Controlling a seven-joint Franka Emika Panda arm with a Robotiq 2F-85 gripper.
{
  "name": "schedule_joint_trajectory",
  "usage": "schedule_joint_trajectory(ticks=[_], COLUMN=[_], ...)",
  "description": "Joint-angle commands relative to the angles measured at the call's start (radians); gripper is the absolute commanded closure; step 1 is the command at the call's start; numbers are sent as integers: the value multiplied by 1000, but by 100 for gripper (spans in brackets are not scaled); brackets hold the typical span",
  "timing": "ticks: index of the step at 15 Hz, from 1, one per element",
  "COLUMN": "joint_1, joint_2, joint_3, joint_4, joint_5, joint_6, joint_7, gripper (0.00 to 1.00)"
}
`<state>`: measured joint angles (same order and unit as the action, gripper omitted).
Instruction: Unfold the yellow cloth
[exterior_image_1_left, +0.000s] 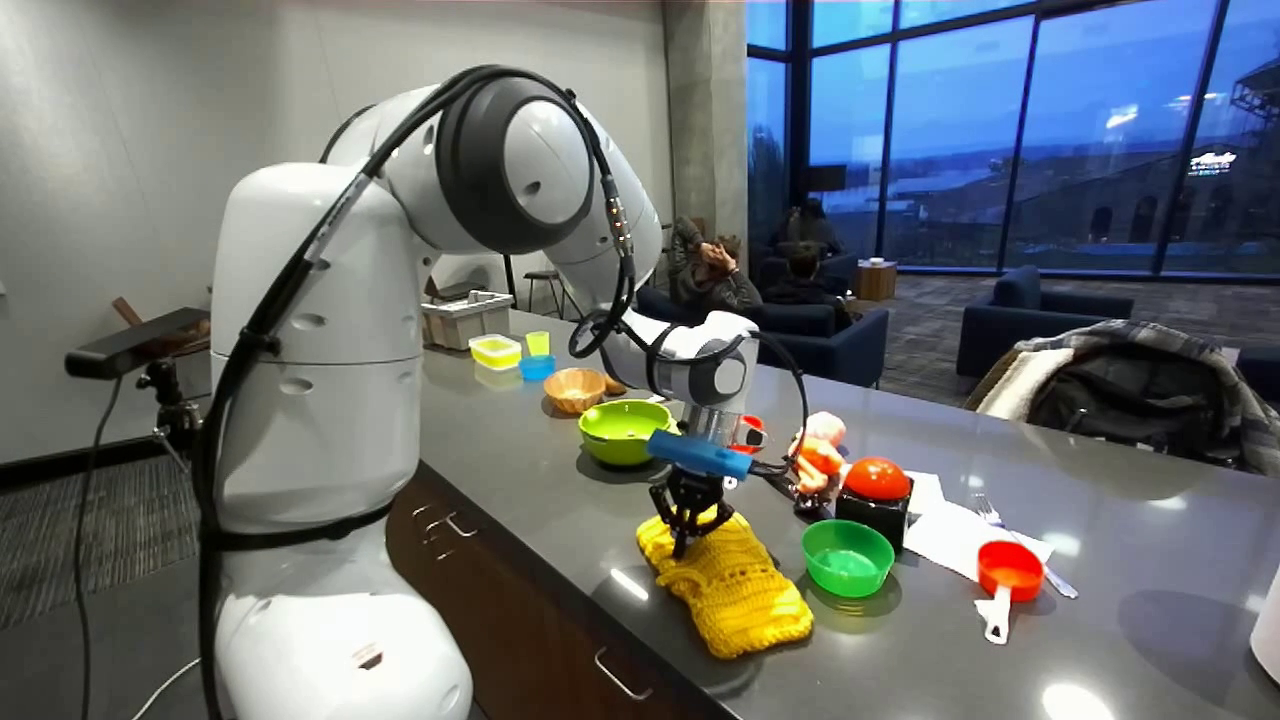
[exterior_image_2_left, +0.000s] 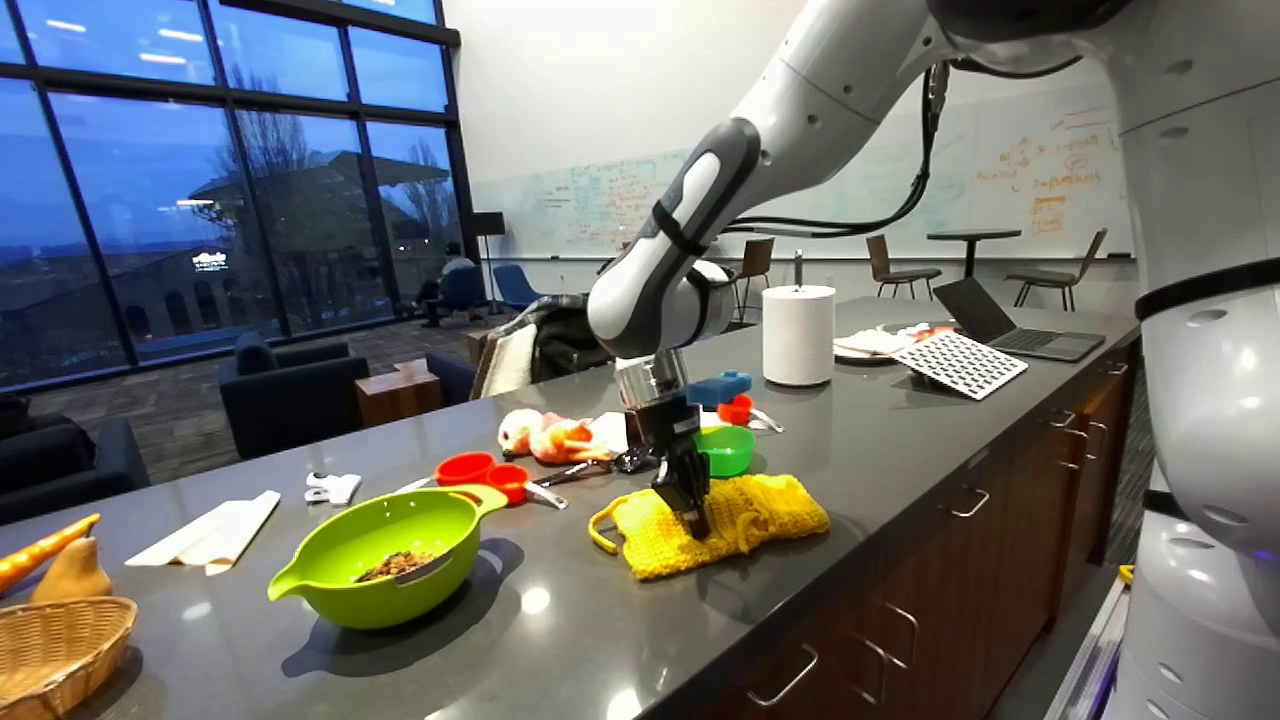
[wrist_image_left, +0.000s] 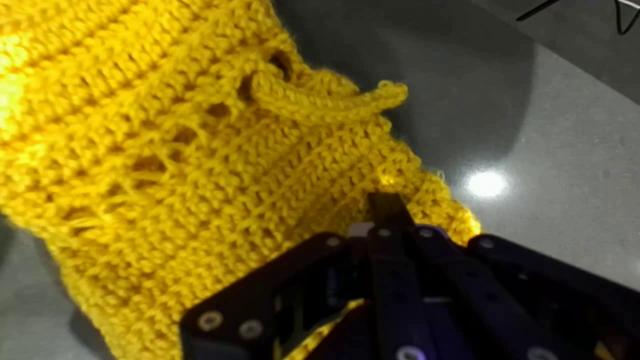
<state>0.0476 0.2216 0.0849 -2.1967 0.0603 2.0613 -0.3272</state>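
The yellow cloth (exterior_image_1_left: 750, 605) lies on the dark counter as a thick, roughly rectangular piece, seen in both exterior views. A thin yellow loop (exterior_image_2_left: 600, 528) sticks out at one end. In the wrist view, a row of holes crosses the knitted cloth (wrist_image_left: 200, 190), and a short yellow strap (wrist_image_left: 325, 102) rests along one edge. My gripper (exterior_image_1_left: 683, 548) points down onto the cloth, toward one end. Its jaws are together, with the fingertips (wrist_image_left: 387, 202) against the fabric. Whether a bit of fabric is pinched between them is hidden.
A green bowl (exterior_image_1_left: 848, 582) sits close beside the cloth, with a black box with a red dome (exterior_image_1_left: 872, 515) behind it. The lime bowl (exterior_image_2_left: 400, 600) with brown bits is off the cloth's loop end. The counter's front edge runs near the cloth.
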Motion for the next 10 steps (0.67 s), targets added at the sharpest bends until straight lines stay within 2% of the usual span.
schedule_joint_trajectory(ticks=[1,5,10], joint_1=[2,13,39], joint_2=[1,-10,61], joint_3=[17,26,44], joint_4=[28,90,242], joint_5=[0,-30,-55], joint_6=[-43,-37,-27], joint_7=[-19,-11,-5], gripper=[100,100,100])
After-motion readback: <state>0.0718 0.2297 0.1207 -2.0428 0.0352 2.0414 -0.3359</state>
